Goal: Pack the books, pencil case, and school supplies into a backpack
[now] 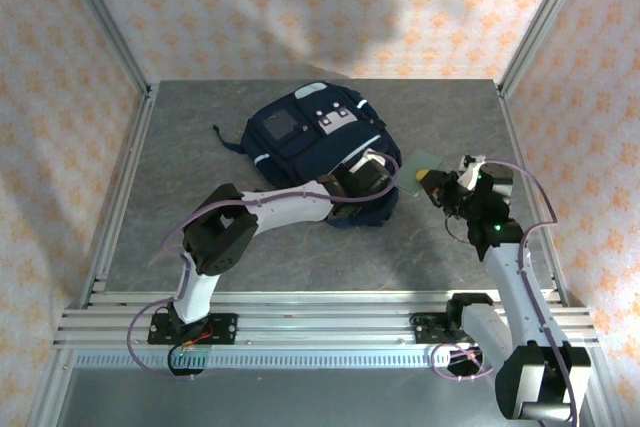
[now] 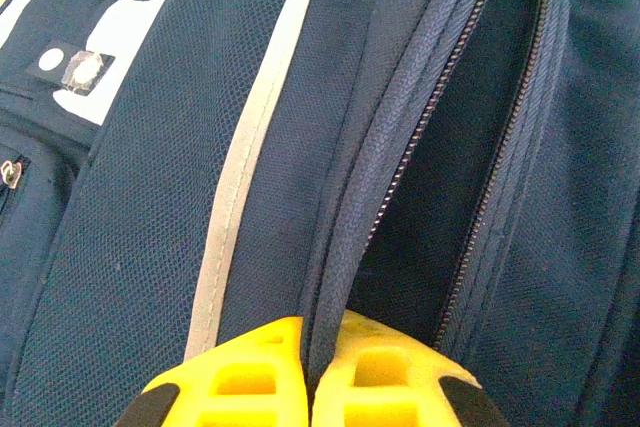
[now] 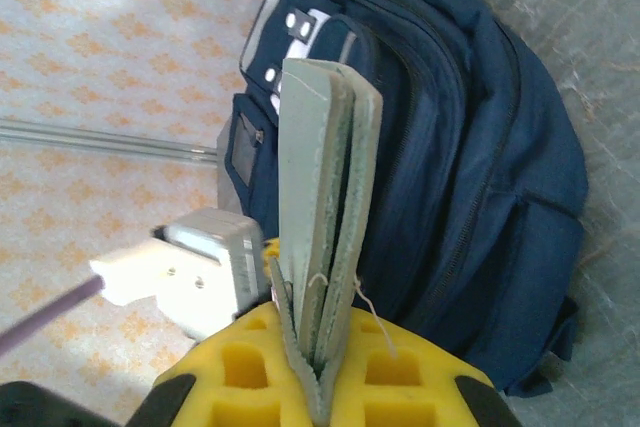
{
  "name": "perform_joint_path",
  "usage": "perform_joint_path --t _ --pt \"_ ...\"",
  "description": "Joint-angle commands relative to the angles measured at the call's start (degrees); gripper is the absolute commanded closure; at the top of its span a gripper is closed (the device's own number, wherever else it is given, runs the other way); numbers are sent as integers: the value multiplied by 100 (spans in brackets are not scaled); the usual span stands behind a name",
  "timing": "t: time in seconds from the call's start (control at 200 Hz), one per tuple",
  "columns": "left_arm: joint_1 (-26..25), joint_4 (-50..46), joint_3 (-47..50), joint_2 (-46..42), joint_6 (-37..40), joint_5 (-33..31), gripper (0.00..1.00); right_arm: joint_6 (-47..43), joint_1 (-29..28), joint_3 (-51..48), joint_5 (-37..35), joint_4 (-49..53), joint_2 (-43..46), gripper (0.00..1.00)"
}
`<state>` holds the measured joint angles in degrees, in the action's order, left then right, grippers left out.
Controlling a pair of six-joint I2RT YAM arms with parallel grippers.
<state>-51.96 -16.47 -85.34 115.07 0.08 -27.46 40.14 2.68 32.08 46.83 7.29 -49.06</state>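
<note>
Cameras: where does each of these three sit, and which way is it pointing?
Top external: above and behind the arms, looking down on the table, the backpack and both arms.
Left wrist: on the left arm, looking past the left gripper, pinched on the backpack's zip edge.
Right wrist: on the right arm, looking past the right gripper, holding a pale green wallet, toward the backpack.
Shared: all three see the backpack.

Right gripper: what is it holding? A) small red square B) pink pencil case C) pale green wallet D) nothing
C: in the right wrist view the right gripper is shut on the pale green wallet, which stands upright between its yellow fingers in front of the backpack.
</note>
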Motion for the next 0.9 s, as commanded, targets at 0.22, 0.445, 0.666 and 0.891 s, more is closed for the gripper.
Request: perform_joint_path --t 0.22,0.445,0.666,0.891 --pt "454 -568 -987 -1145 -55 508 100 614 -387 -508 406 -1566 -448 100" --pt "651 -471 -1091 -1251 -410 1094 100 1514 -1183 -473 52 -3152 -1004 100" --pt "653 -620 -1464 -1075 -709 1427 100 2335 -1616 -129 -1045 -3643 -1826 100" --pt "653 -586 -1504 -1056 -950 1760 100 2790 -1831 434 -1534 -4275 -2842 100"
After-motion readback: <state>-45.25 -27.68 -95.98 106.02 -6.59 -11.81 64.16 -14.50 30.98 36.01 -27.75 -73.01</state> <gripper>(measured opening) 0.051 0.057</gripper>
